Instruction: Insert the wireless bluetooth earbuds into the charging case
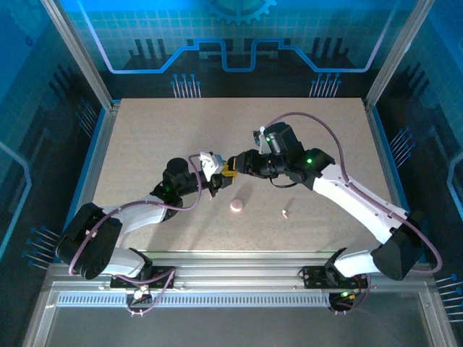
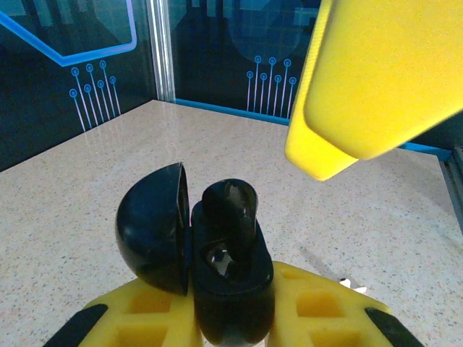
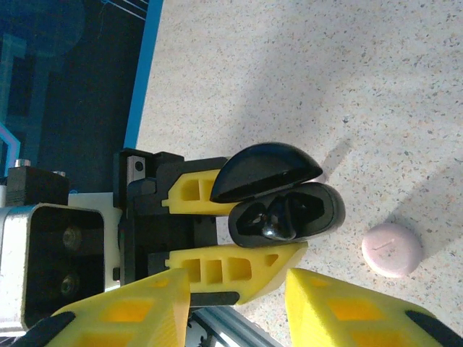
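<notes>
Left tool [image 3: 286, 217] grips the open black charging case [image 3: 325, 206].

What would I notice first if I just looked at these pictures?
First, the shiny black earbud case, popped open with a black earbud sitting inside, pinched in the left gripper near the middle of the table. Next, the right gripper, its big yellow finger hanging close over the case. On the table nearby lie a pink round puck and a tiny pale piece.
</notes>
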